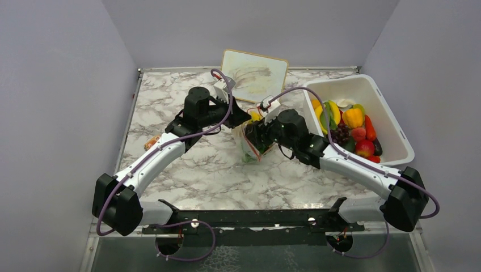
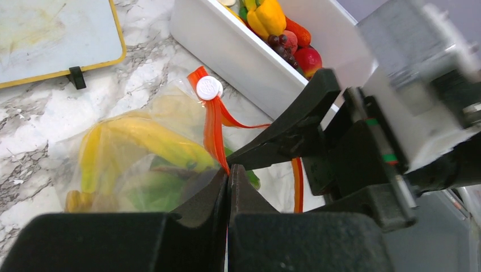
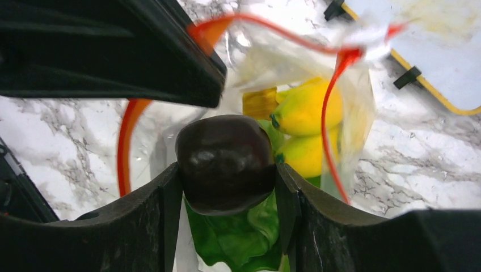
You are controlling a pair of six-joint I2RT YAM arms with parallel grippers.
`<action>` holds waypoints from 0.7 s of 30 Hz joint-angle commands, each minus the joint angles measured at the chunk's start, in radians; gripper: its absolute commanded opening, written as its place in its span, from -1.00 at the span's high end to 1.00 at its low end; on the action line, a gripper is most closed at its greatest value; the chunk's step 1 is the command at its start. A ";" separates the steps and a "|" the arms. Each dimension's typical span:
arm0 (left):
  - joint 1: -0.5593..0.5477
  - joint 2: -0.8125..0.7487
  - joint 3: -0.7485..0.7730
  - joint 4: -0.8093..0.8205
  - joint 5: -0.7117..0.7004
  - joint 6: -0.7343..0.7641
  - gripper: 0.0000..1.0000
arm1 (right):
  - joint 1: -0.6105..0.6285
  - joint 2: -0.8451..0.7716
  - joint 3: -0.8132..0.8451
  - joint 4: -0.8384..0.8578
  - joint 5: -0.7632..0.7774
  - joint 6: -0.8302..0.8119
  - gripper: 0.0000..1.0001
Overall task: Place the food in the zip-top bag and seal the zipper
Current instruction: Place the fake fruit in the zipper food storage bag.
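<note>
**Dropping the dark fruit through a held-open mouth**

I have the left gripper [image 2: 228, 173] clamped tight on the zipper [image 2: 212, 130]. It pinches the red-orange strip at 1 lip of the zip-top bag [image 2: 108, 170] and lifts it so the mouth stands open. The bag sits on the marble table [image 1: 187, 175] between the 2 arms, near the white tub [image 2: 227, 51]. It already holds a banana [image 2: 153, 141] and a lettuce leaf [image 3: 238, 238].

The right gripper [image 3: 227, 182] squeezes a dark round fruit [image 3: 224, 161] between its 2 fingers, right over the opening. From its wrist camera the fruit sits inside the loop the zipper makes, with the lettuce directly below.

As I read it, the step in hand is the release into the bag. To do it well I would lower the right wrist until the fruit is below the strip. Then I would open the fingers only enough to let it roll off onto the lettuce, so they do not push out against the thin film.

The left grip should hold its height, because the bag is floppy and I expect the mouth to fold shut if that lip goes slack. The left fingers crowd the near side of the opening, so I would pull the right arm straight up and not sideways, to avoid snagging the strip.

The white slider [image 2: 209, 88] sits at one end of the zipper, so sealing comes later. A yellow pepper [image 2: 265, 17], grapes and red pieces wait in the tub.
</note>
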 commanded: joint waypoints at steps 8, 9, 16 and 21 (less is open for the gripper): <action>0.005 -0.045 0.003 0.067 0.037 -0.043 1.00 | 0.006 0.050 -0.078 0.110 0.134 0.019 -0.01; 0.005 -0.045 0.006 0.063 0.031 -0.041 1.00 | 0.007 0.046 -0.073 0.105 0.136 0.019 -0.05; 0.006 -0.047 0.016 0.036 0.000 -0.018 1.00 | 0.007 -0.008 0.027 -0.016 0.070 0.037 -0.37; 0.006 -0.056 0.017 -0.009 -0.056 0.035 1.00 | 0.006 -0.046 0.013 -0.010 0.000 0.012 -0.64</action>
